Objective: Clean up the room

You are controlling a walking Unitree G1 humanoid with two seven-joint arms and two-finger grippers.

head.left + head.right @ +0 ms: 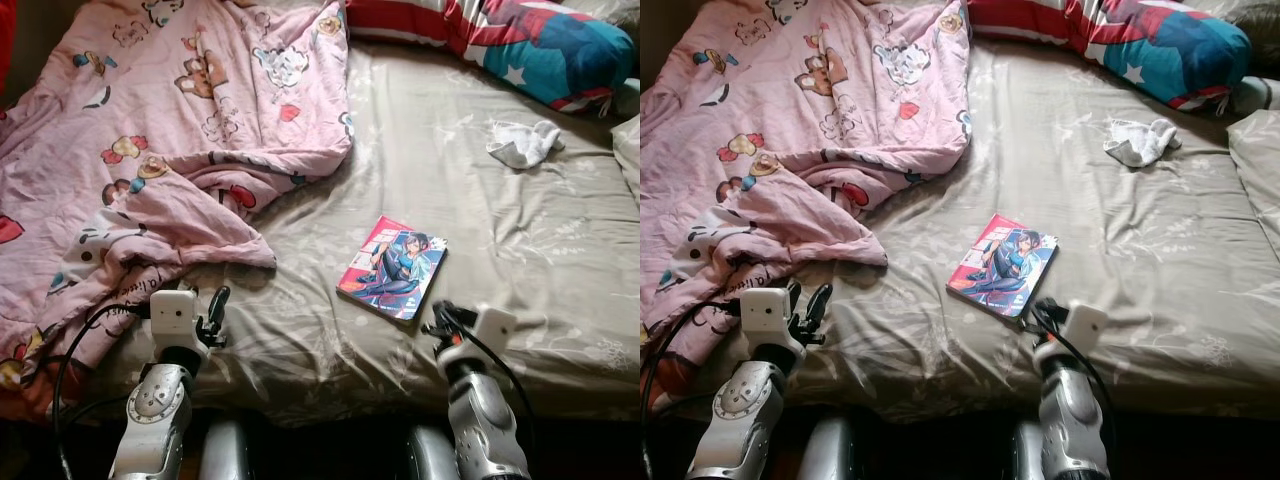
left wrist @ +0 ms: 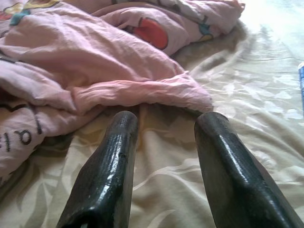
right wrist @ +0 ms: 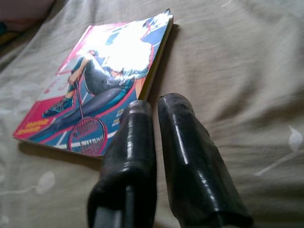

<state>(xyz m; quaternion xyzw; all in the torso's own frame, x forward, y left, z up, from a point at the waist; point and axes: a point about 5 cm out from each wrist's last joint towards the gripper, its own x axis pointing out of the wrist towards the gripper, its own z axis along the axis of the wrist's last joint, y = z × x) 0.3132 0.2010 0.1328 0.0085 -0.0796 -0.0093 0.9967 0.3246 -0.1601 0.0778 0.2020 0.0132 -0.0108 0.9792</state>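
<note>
Bed (image 1: 500,240): covered w/ beige leaf-print sheet, wrinkled. Landmark for all positions below: the comic book (image 1: 392,267).

1. Comic book: lies flat on the sheet near the bed's front edge, cover up, turned at an angle. Cover is pink/blue w/ a figure holding a racket.
2. Right pincer (image 3: 159,107): at the front edge of the bed, just beside the book's near corner, on its right. Fingers close together w/ only a thin gap; nothing between them. Tips are next to the book's edge; contact w/ the book cannot be judged.
3. Left pincer (image 2: 166,126): well to the left of the book, low over the sheet at the bed's front edge. Fingers apart, holding nothing. Tips point at the folded hem of the pink blanket (image 1: 180,130).
4. Pink blanket: cartoon-print, bunched, spread over the bed left of and beyond the book; its nearest fold ends short of the book.
5. White cloth (image 1: 522,143): crumpled, on the sheet beyond the book, to the right.
6. Pillow (image 1: 520,40): red/blue/white, at the far side of the bed, behind the white cloth.
</note>
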